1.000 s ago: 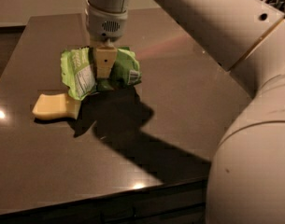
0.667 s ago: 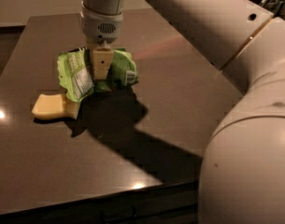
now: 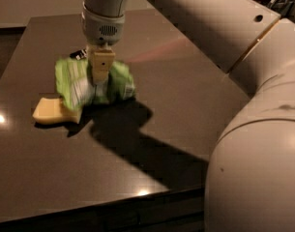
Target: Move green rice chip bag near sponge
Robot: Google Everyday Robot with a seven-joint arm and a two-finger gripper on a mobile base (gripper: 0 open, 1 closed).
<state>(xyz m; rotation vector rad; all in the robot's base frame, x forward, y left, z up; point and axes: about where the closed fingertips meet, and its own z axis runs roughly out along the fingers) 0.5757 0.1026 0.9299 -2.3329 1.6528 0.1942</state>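
Nearly done: bag being let go right at the sponge

Nearly all of the carrying looks finished. The light green rice chip bag (image 3: 75, 83) of crinkly plastic, with a white printed panel on its left half, sits at the left middle of the camera view. Its lower left corner overlaps the right end of the pale yellow rectangular foam sponge (image 3: 48, 112). Whether that corner touches the sponge or hangs just over it cannot be told. Either way the bag is as near as the task asks. What seems left is to finish releasing it and draw the arm clear without dragging the bag or nudging the sponge.

The bag looks puffed and crumpled, pinched in at its middle, wider than the sponge and roughly upright rather than lying flat. A dark shadow spreads under it and to its right, which suggests it is at least partly off the surface.

The two-finger gripper (image 3: 100, 75) comes straight down onto the bag's middle, with one tan finger lying across the front of the plastic. I judge it opening to release the bag. Above it the pale grey robot arm (image 3: 205, 23) runs up and off to the right. Just behind the bag a small black object (image 3: 79, 54) peeps out on the dark brown glossy table (image 3: 45, 178).
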